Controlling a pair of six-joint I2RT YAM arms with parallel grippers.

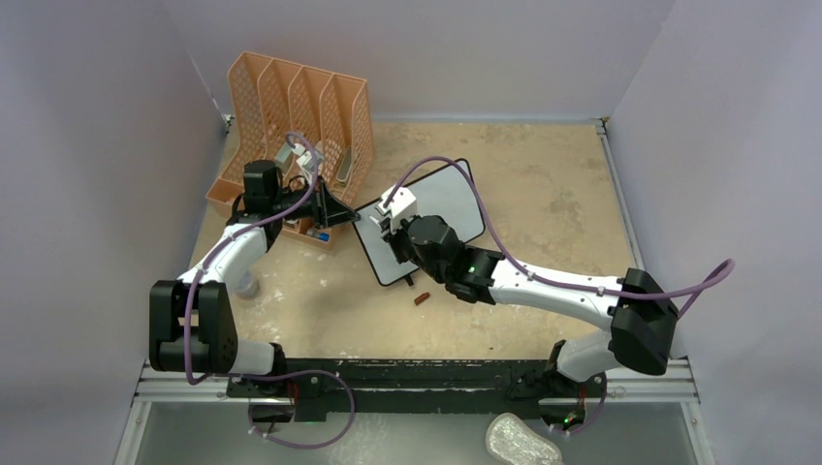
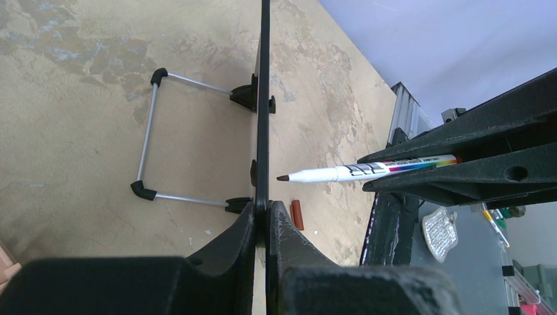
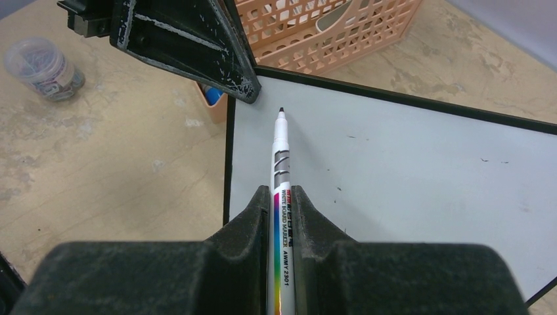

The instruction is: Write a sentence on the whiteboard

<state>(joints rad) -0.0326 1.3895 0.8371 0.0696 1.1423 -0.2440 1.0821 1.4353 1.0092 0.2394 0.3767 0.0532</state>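
Right pincer (image 3: 281, 193): marker (image 3: 281, 141). Left pincer (image 2: 265, 209): whiteboard (image 3: 394, 170). Organizer (image 1: 254, 92): grey item (image 1: 344, 167).

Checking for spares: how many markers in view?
1: the marker shut in the right gripper, tip near the whiteboard. Others may be hidden in the orange organizer.

Orange organizer (image 1: 300, 107) just beside the whiteboard (image 1: 451, 201)

The tan, stained tabletop (image 1: 543, 194) carries an orange perforated plastic file organizer (image 1: 291, 97) at upper left and a black-framed whiteboard (image 1: 451, 199) at centre. A small reddish-brown marker cap (image 1: 421, 299) lies just below the board, and a clear round jar (image 3: 43, 65) sits at left.
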